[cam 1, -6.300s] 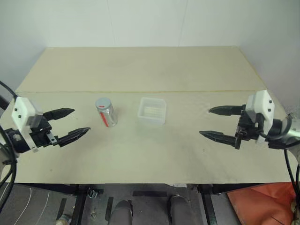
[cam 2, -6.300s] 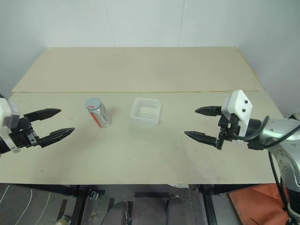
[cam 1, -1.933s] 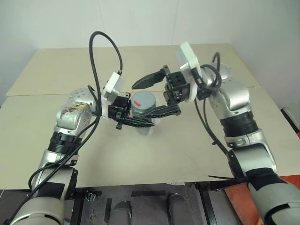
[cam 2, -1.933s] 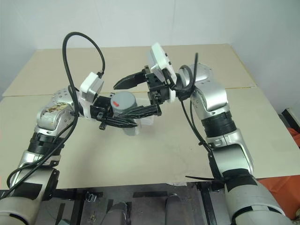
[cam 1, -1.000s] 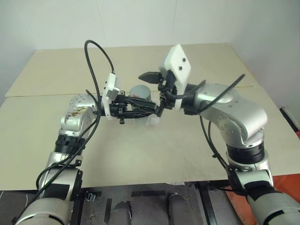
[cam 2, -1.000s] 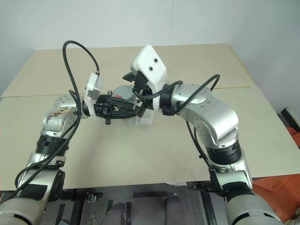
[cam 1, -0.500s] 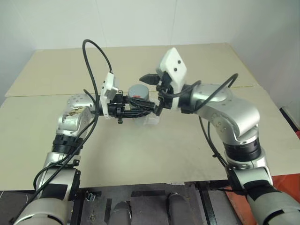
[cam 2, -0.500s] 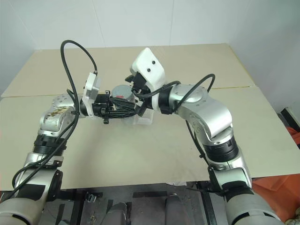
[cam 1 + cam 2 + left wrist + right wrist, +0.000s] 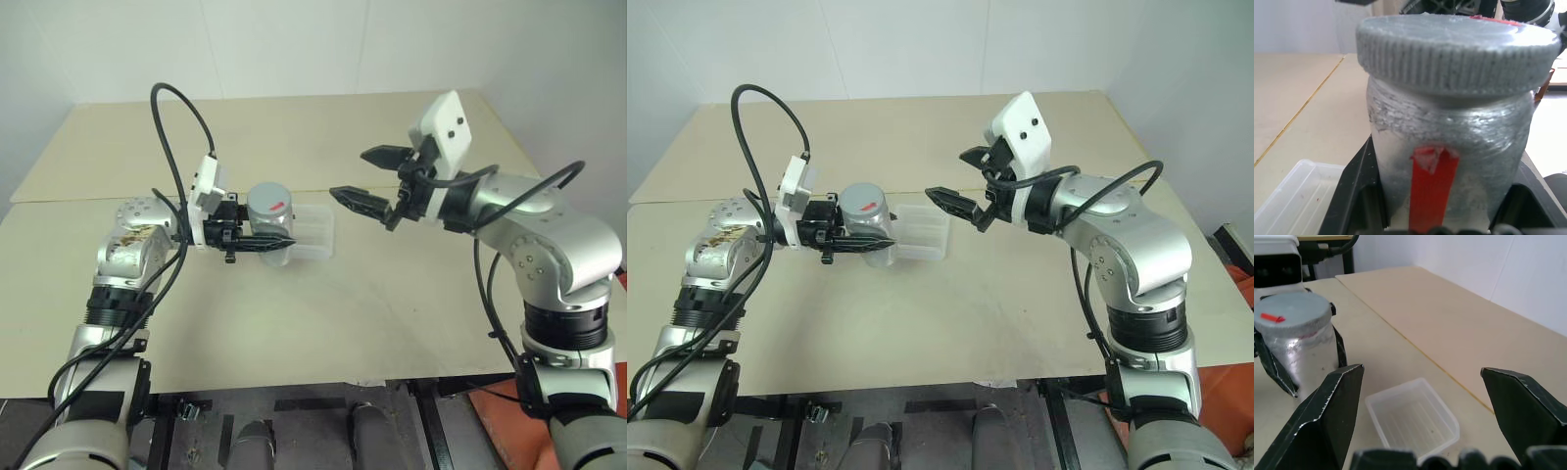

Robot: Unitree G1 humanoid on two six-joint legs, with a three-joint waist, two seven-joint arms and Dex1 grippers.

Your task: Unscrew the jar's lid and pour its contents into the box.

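Pinching the grey-lidded jar (image 9: 269, 227), left gripper (image 9: 263, 242) grips; right gripper (image 9: 364, 179) spread.

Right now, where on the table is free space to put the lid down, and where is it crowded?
The table is bare along its near edge, and across the far half behind the seam. It is crowded at the middle: the left gripper holds the jar beside the box, with the open right gripper above the box's other side.

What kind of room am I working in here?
Probably a lab or test bay: a bare beige table against plain white walls, holding little beyond the box, with the jar clamped in the left gripper.
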